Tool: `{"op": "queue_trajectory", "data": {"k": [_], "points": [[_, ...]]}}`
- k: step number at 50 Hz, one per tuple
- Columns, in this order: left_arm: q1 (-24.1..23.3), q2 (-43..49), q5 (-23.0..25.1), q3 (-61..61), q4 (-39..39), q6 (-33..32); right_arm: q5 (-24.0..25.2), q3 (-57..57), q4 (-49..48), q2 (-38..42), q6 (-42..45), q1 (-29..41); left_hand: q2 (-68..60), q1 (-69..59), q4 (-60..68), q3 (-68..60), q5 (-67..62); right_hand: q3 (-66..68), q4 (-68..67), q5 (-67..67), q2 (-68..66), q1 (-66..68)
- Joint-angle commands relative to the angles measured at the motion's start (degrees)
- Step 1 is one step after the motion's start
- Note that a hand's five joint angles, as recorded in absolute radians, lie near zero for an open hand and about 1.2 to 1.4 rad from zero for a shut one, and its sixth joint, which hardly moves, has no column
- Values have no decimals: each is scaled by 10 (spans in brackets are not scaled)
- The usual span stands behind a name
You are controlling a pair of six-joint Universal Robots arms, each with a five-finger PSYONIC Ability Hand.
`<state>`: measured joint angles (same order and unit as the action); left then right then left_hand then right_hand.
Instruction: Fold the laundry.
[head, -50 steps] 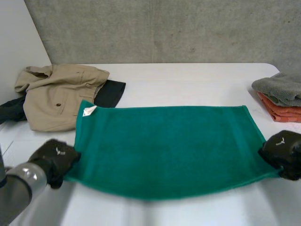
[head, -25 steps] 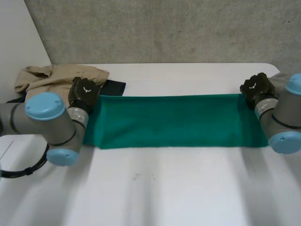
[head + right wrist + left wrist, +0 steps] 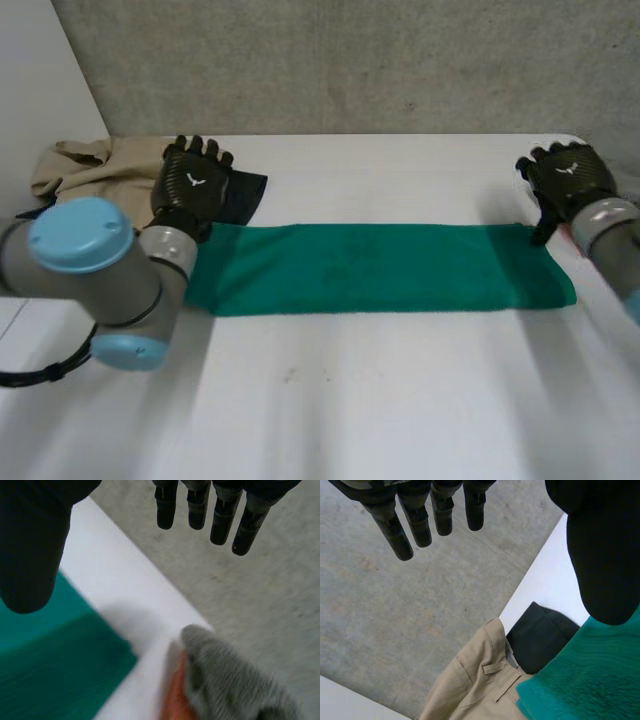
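Fingers (image 3: 420, 527) on your left hand (image 3: 192, 188) and right hand (image 3: 568, 180) are spreading wide, releasing the green towel (image 3: 380, 268) you were gripping; its first fold is lying done.

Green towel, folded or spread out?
Folded: the green towel lies as a narrow strip, about half as deep as a second ago.

A white table (image 3: 380, 400) stands against a grey concrete wall (image 3: 350, 60), with a white panel (image 3: 40, 80) off at nine o'clock. At ten o'clock on the table lie crumpled beige trousers (image 3: 100, 160), a black garment (image 3: 245, 195) touching them on their three o'clock side. Toward two o'clock, by the table's far edge, a grey towel (image 3: 235, 680) rests on an orange one (image 3: 175, 700).
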<state>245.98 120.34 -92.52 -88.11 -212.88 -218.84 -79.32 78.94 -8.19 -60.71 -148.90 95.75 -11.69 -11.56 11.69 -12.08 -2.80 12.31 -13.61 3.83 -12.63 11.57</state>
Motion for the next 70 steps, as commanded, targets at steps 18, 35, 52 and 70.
{"op": "queue_trajectory", "data": {"k": [18,35,52,70], "points": [[-16,-106,3,-141,0,145,80,100,55,15,20,-82,17,16,-17,21,28,245,-232,230,-242,253],[-23,-110,2,-143,5,144,42,92,8,50,57,-91,17,16,-17,21,28,677,-664,662,-674,684],[-15,-134,1,-150,5,148,36,122,10,-24,215,-240,17,16,-17,21,28,677,-664,662,-674,684],[14,-164,-3,-151,5,149,69,68,-100,-51,142,188,17,16,-17,21,28,677,-664,662,-674,684]]}}
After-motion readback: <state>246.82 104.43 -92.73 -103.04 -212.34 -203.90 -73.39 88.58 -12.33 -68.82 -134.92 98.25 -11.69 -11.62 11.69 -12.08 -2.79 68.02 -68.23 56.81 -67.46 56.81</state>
